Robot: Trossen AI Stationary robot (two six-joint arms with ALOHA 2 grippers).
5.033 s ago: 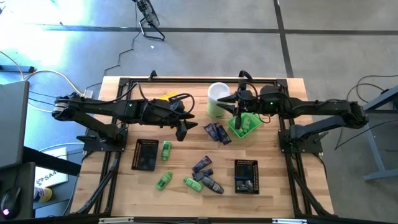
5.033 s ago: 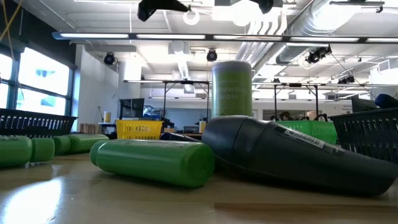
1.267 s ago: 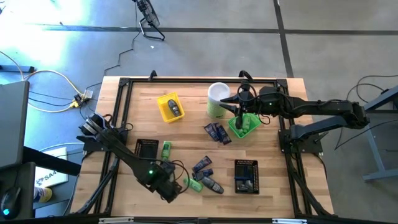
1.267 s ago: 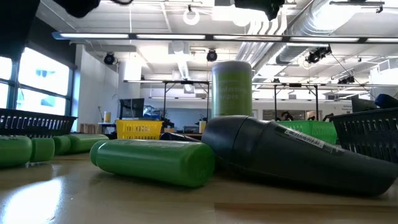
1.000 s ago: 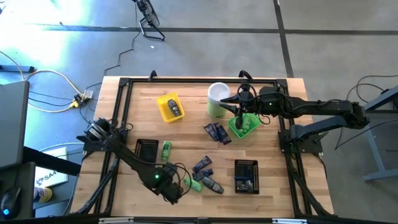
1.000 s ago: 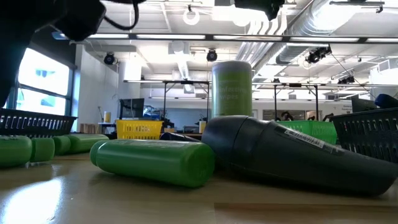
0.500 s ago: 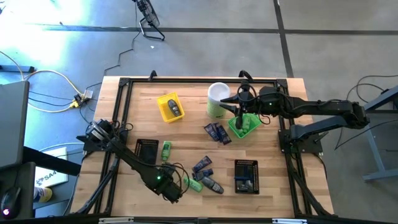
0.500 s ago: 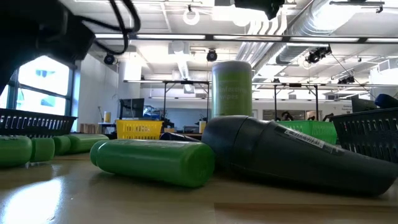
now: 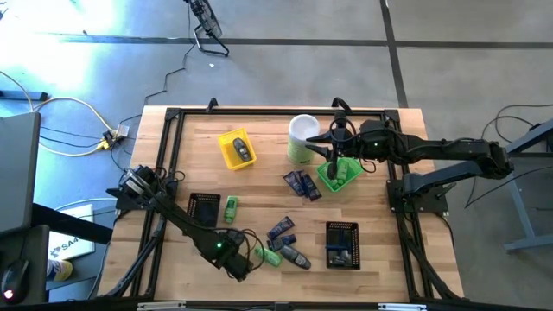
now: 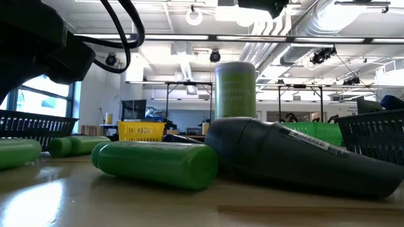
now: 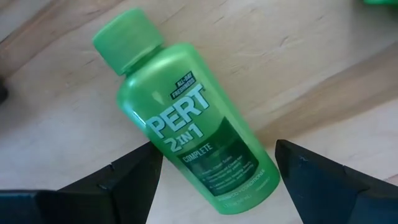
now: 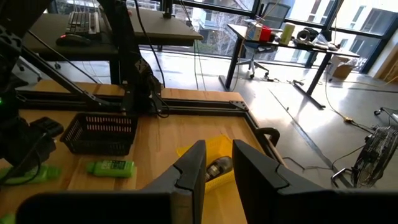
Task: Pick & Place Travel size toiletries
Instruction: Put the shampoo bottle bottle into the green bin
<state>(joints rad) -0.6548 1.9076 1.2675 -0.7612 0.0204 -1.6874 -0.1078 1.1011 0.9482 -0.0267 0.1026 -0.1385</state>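
Left gripper now low at table's 7 o'clock, moved from yellow tray – fingers wide, straddling green Pert bottle, not clamped; grasp likely next. Right gripper idle over green tray at 1 o'clock, narrow gap, empty

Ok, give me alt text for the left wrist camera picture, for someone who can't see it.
A green shampoo bottle with a green cap lies flat on the wooden table, set between the left gripper's two open dark fingers.
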